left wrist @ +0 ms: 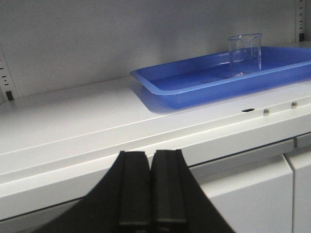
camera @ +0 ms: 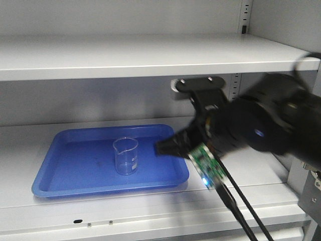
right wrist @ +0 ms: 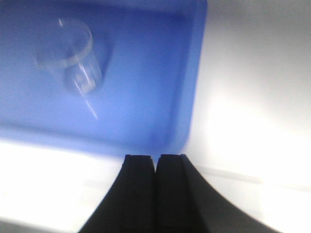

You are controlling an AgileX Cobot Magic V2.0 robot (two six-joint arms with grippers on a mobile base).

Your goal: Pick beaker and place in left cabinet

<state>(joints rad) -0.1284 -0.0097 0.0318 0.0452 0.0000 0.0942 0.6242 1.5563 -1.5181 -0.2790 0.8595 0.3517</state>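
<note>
The clear glass beaker (camera: 125, 156) stands upright on a blue tray (camera: 75, 170), which lies on a shelf of the light grey left cabinet (camera: 261, 175). My right gripper (camera: 161, 147) hovers shut and empty at the tray's right side, a short way right of the beaker. In the right wrist view the beaker (right wrist: 68, 58) is up and to the left of the shut gripper (right wrist: 155, 158), above the tray's near rim (right wrist: 146, 141). From the left wrist, the left gripper (left wrist: 150, 155) is shut and empty, low before the shelf front, with the beaker (left wrist: 245, 54) far to the right.
An upper shelf (camera: 150, 55) runs close overhead. A slotted strip (camera: 245, 20) rises at the back right. The right arm's cables (camera: 241, 206) hang across the shelf front. The shelf lip has small holes (left wrist: 248, 110); a cabinet door edge (left wrist: 296, 194) lies below.
</note>
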